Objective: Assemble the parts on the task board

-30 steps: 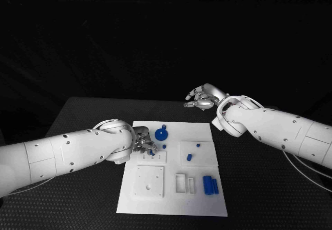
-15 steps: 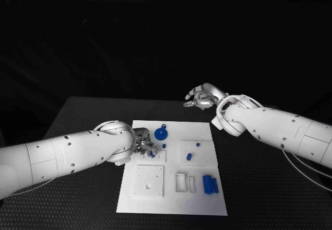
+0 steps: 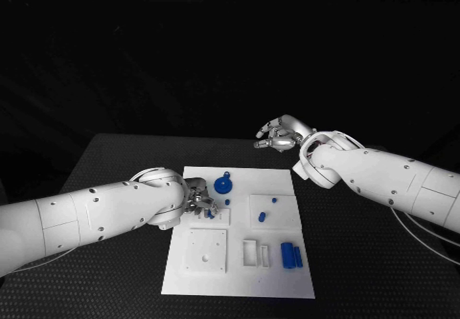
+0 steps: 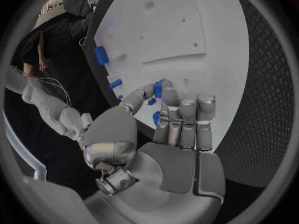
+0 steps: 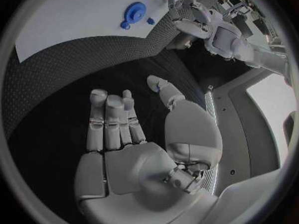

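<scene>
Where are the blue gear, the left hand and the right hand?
Gear (image 3: 223, 185), head view: on its round toothed face.
Left hand (image 3: 199, 201), head view: on the middle of the hand, over the board's left side.
Right hand (image 5: 134, 152), right wrist view: on the palm, fingers apart, holding nothing.
</scene>
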You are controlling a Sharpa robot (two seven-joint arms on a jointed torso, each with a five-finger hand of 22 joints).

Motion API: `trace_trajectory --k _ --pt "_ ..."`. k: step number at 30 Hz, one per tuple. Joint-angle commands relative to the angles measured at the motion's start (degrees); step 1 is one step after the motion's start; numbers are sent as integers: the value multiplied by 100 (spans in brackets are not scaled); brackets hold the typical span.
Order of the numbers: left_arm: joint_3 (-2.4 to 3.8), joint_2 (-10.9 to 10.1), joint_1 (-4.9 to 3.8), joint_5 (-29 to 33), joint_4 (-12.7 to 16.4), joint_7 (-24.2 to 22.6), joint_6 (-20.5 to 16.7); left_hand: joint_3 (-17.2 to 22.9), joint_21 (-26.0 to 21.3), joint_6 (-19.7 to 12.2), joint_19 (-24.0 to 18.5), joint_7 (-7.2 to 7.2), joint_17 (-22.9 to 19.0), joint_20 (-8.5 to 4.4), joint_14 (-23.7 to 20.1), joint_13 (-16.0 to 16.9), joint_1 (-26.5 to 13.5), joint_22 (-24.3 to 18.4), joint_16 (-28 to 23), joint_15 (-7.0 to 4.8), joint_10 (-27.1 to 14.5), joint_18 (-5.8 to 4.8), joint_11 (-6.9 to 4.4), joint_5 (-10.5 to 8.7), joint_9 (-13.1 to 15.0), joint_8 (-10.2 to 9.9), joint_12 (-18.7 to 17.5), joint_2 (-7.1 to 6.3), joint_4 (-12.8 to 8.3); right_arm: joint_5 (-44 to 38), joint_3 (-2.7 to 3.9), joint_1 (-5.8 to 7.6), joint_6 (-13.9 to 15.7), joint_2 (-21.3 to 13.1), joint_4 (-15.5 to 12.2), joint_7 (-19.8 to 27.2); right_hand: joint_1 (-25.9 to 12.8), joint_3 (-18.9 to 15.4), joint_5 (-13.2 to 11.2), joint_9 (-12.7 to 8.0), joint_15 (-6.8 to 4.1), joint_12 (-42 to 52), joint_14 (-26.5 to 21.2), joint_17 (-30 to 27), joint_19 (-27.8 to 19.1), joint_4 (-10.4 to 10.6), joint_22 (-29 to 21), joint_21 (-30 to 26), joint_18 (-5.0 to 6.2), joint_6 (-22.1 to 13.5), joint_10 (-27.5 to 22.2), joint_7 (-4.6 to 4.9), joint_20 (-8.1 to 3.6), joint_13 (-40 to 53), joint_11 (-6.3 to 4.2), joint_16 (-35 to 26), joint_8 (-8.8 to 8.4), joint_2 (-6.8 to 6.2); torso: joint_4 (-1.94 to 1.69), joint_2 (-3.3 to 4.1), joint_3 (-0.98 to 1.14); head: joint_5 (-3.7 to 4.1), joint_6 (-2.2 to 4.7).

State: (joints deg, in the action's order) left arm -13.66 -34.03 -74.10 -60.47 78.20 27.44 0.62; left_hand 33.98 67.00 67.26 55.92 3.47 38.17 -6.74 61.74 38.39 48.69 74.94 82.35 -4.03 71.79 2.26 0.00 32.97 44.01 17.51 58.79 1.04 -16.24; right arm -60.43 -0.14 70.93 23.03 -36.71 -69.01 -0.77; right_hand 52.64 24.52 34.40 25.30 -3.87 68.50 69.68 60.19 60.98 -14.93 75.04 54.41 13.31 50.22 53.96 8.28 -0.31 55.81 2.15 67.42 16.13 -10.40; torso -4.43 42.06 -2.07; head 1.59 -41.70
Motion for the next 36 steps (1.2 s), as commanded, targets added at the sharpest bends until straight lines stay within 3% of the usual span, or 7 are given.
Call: trace_trajectory --k 1,36 --pt "-4 9 15 -27 1 10 112 110 25 431 111 -417 10 -929 622 10 28 47 17 -882 667 314 -696 -9 319 74 18 96 -50 -46 3 1 -70 2 -1 15 -29 -41 36 -9 -23 22 -35 -10 -7 -3 82 -30 169 4 -20 31 23 -6 1 29 23 35 0 3 -5 3 -6" --pt "-3 -2 16 -94 -5 35 204 127 62 417 88 -415 33 -925 620 46 27 35 15 -880 655 328 -694 -44 316 79 7 108 -51 -42 2 0 -108 4 -1 13 -32 -47 34 -11 -25 35 -34 -12 -4 -1 83 -28 169 9 -20 29 22 -18 -1 36 26 50 -2 1 -2 13 -14"
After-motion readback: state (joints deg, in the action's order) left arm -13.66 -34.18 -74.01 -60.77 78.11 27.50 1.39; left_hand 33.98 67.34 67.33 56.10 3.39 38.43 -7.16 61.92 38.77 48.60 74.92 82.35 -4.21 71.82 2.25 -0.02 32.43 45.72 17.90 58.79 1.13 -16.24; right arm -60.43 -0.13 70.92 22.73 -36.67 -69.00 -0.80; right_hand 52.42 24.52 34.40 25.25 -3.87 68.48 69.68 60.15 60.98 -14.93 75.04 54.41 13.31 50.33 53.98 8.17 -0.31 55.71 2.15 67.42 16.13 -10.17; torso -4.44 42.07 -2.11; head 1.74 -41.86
